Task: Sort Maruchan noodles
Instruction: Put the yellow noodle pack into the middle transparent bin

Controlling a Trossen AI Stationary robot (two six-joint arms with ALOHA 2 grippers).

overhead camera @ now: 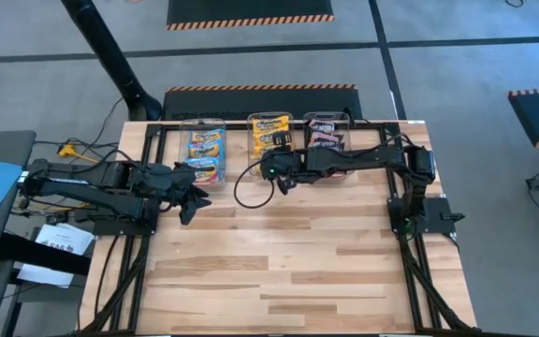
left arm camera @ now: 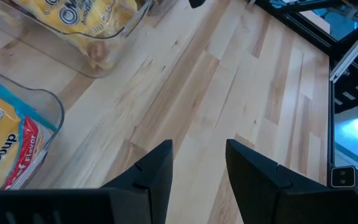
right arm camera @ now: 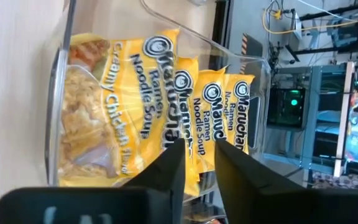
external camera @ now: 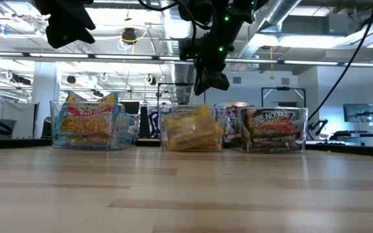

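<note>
The right arm reaches across from its base on the right, its forearm running leftward, and its tool (overhead camera: 277, 180) hangs in the air with fingers pointing down, a narrow gap showing between the two dark fingers (right arm camera: 166, 171), nothing held. The left arm stretches rightward from the left side, held well above the table, its tool (overhead camera: 195, 198) apart from the other, fingers (left arm camera: 157, 174) spread and empty.
</note>
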